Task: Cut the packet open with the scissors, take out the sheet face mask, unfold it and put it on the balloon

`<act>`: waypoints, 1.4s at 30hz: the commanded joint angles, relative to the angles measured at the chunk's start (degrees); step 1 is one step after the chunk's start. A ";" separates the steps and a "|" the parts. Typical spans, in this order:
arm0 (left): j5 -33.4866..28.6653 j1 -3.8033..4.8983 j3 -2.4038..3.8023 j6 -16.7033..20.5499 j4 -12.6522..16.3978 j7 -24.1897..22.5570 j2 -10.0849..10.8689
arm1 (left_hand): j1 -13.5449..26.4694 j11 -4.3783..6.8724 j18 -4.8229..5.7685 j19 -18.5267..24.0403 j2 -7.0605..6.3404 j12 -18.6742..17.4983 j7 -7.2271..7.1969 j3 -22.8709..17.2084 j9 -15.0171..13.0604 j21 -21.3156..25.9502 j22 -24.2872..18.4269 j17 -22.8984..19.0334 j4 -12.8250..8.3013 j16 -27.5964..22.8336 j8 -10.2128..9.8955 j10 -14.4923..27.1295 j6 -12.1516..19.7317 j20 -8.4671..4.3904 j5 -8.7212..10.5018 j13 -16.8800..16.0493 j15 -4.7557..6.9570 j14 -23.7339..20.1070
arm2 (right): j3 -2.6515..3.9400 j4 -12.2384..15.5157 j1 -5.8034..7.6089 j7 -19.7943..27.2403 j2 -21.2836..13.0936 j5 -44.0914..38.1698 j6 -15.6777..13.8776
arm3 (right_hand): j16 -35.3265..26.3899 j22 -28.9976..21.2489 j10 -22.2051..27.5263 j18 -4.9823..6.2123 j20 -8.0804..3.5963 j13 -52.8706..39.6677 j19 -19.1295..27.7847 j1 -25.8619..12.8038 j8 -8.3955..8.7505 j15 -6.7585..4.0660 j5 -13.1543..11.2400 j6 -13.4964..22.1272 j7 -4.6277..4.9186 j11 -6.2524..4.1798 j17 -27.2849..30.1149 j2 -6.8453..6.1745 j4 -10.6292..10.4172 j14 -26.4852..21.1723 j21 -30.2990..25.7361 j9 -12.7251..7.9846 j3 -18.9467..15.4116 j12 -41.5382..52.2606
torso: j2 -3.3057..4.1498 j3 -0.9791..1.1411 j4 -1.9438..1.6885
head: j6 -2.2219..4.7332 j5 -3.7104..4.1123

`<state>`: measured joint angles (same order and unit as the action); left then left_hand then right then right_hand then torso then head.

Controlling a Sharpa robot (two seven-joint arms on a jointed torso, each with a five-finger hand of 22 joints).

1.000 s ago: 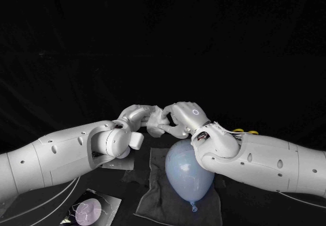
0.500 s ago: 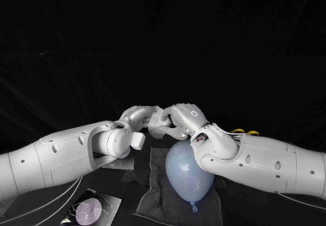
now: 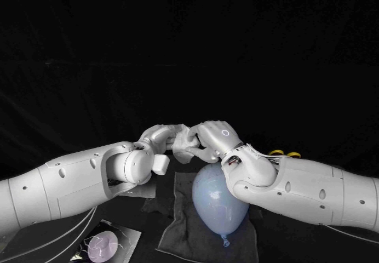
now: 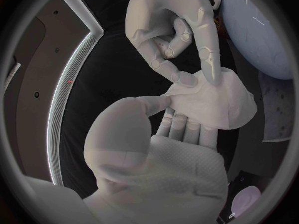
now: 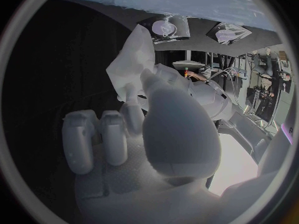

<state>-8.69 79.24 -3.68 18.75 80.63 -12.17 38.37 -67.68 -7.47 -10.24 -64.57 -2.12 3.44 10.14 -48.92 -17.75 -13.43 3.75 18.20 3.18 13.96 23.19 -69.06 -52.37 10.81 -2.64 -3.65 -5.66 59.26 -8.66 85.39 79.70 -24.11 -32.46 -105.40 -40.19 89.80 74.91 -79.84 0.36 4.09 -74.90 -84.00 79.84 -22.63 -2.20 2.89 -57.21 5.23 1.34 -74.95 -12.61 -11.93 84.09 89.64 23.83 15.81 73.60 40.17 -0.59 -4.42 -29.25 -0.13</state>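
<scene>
Both the left hand (image 3: 161,136) and right hand (image 3: 213,138) pinch the folded face mask (image 4: 215,102) near the balloon (image 3: 212,204)

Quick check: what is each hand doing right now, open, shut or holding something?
The left hand holds the folded sheet mask between thumb and fingers.
The right hand pinches the same mask's edge.

robotics lab: black table (image 3: 292,249), dark backdrop (image 3: 189,55), cluttered equipment stands (image 5: 264,79)

The balloon (image 3: 214,200) is plain pale blue, the cloth (image 3: 178,233) dark grey, the table (image 3: 304,251) black. The sheet mask (image 4: 209,102) is white, the packet (image 3: 103,244) shows a lilac oval, and the scissors (image 3: 284,153) have yellow handles.
</scene>
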 commanded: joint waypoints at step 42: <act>-0.47 0.16 0.15 -0.92 0.26 -0.11 0.37 | -1.23 0.04 -0.43 -1.76 -0.04 0.19 0.07 0.64 -0.25 0.25 0.08 0.12 0.06 -0.71 -0.19 0.68 0.57 -0.23 -0.32 -0.06 0.21 -0.31 | -0.05 2.28 -0.20 0.86 -3.39 -1.76 -4.49 | 0.20 15.09 -2.65 -0.36 -1.23 -4.61 -6.00 -0.81 -3.35 -1.21 -0.09 0.05 -0.80 -1.24 -15.05 6.97 2.23 5.91 0.36 0.45 18.17 2.27 | -0.02 -0.02 -0.03 | -0.13 -0.07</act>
<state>-9.88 79.33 -3.60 18.90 80.84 -12.09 38.82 -68.30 -7.38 -9.79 -66.19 -2.28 3.47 10.34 -48.61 -17.96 -13.37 3.88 18.36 3.17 13.46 22.81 -68.80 -52.17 10.25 -2.63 -3.68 -5.77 59.16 -8.77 87.46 79.45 -23.78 -35.76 -107.87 -42.58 89.76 74.90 -82.21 0.36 3.25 -74.89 -84.00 78.98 -25.85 -2.89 2.96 -57.25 4.54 0.03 -74.95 -6.32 -9.59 84.03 89.80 24.14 33.83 75.75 40.16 -0.59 -4.43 -29.40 -0.17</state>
